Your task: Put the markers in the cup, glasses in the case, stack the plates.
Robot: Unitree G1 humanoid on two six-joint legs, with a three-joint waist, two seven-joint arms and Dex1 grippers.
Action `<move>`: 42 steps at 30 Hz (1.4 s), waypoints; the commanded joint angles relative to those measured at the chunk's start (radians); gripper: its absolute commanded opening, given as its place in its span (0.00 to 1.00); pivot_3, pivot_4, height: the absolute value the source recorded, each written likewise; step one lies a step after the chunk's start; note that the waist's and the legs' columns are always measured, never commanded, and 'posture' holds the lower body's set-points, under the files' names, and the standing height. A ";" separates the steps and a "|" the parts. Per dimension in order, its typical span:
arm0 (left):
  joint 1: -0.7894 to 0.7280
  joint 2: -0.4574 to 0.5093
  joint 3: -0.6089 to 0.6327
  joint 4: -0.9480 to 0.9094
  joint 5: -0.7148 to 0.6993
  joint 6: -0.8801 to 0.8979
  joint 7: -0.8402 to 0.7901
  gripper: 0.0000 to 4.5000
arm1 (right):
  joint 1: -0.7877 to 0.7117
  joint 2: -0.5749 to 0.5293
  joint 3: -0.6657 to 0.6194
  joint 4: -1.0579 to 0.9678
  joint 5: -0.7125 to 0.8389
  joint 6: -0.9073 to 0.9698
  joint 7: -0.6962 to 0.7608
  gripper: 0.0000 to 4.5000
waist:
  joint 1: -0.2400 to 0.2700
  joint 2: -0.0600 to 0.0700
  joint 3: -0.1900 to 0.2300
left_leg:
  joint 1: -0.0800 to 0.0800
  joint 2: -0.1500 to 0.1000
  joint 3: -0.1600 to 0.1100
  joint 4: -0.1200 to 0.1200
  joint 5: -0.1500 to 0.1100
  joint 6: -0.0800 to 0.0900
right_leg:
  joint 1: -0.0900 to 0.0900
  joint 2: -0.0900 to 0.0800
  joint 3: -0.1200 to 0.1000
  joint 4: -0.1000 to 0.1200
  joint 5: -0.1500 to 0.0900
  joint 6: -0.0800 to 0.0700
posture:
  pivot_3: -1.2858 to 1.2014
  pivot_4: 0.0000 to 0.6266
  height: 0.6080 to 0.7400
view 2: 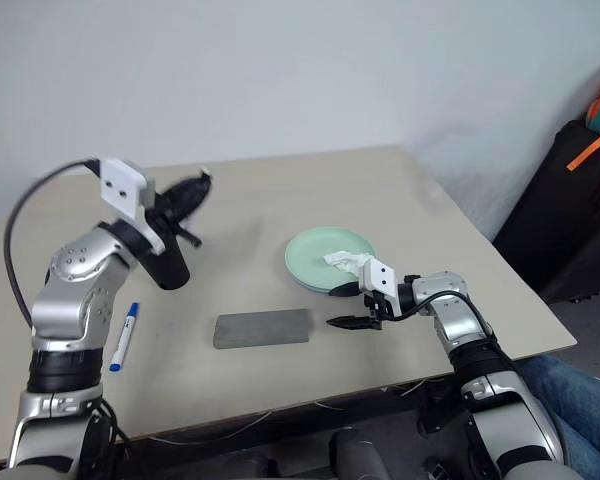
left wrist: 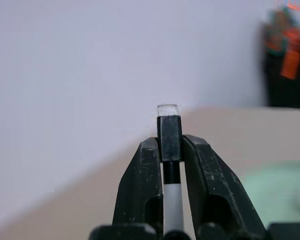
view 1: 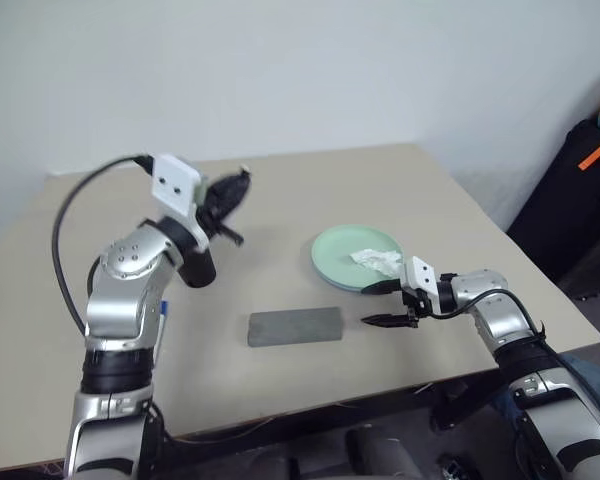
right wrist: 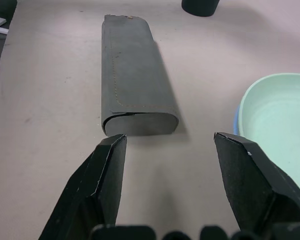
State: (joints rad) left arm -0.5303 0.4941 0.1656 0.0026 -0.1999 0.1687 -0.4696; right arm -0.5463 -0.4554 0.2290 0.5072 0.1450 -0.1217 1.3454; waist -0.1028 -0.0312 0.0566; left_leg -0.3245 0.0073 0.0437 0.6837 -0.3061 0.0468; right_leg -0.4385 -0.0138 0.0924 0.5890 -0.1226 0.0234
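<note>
Left wrist view: your left gripper [left wrist: 170, 150] pinches a marker [left wrist: 169, 137] near its tip, raised over the cup [view 2: 167, 266]; it may twist and miss. Right gripper [right wrist: 170, 150] hangs spread by the case [right wrist: 132, 75].

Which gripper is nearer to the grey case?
Right. The right gripper hovers open just off the case's end; the left gripper is raised far above the table, clamping a marker.

Soft, even room light is falling on my table [view 1: 400, 180], casting faint shadows. My left wrist view is blurring the background beyond the marker [left wrist: 169, 137].
</note>
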 commanded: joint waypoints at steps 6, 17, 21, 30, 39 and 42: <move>-0.096 -0.031 0.028 0.327 0.190 -0.289 0.289 0.14 | -0.025 -0.007 -0.021 -0.019 0.007 -0.014 -0.013 0.67 | 0.003 0.000 0.000 | -0.001 0.000 -0.001 0.000 0.000 0.000 | -0.001 -0.001 -0.001 0.000 0.001 0.002 | 0.52 0.00 1.00; -0.129 -0.078 0.036 0.562 0.172 -0.479 0.345 0.26 | -0.024 -0.017 -0.023 -0.026 0.007 -0.010 -0.015 0.67 | 0.004 -0.001 0.000 | -0.001 -0.001 -0.001 0.000 0.000 0.000 | -0.001 -0.001 -0.002 0.000 0.002 0.002 | 0.52 0.00 1.00; -0.142 -0.075 0.033 0.593 0.178 -0.498 0.359 0.55 | -0.024 -0.019 -0.023 -0.027 0.007 -0.009 -0.016 0.67 | 0.003 -0.001 0.000 | -0.001 -0.001 -0.001 0.000 0.000 0.000 | -0.001 -0.001 -0.002 0.000 0.002 0.003 | 0.52 0.00 1.00; -0.117 -0.045 0.033 0.494 0.136 -0.350 0.290 0.71 | -0.025 -0.017 -0.022 -0.028 0.006 -0.010 -0.018 0.67 | 0.002 -0.001 0.000 | -0.001 -0.001 -0.002 0.000 0.000 0.000 | -0.001 -0.001 -0.003 0.000 0.002 0.003 | 0.52 0.00 1.00; 0.100 0.114 0.112 -0.036 -0.260 0.065 -0.124 0.71 | -0.035 -0.012 -0.016 -0.003 0.002 -0.021 -0.009 0.67 | -0.002 -0.001 0.000 | -0.002 0.002 -0.002 -0.001 -0.001 -0.001 | -0.004 -0.001 -0.003 0.000 0.002 0.002 | 0.52 0.00 1.00; 0.199 0.194 0.149 -0.139 -0.349 0.186 -0.209 0.71 | -0.050 -0.005 -0.018 0.004 0.012 -0.019 0.005 0.67 | -0.005 0.000 0.000 | -0.002 0.002 -0.001 -0.001 -0.001 -0.001 | -0.004 -0.001 -0.003 0.000 0.001 0.001 | 0.52 0.00 1.00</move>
State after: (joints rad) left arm -0.3452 0.6589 0.2758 -0.0717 -0.4939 0.3010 -0.6320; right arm -0.5584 -0.4580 0.2294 0.5251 0.1403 -0.1295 1.3386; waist -0.1080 -0.0316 0.0563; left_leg -0.3265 0.0096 0.0427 0.6823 -0.3072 0.0462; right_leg -0.4424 -0.0144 0.0899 0.5892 -0.1222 0.0241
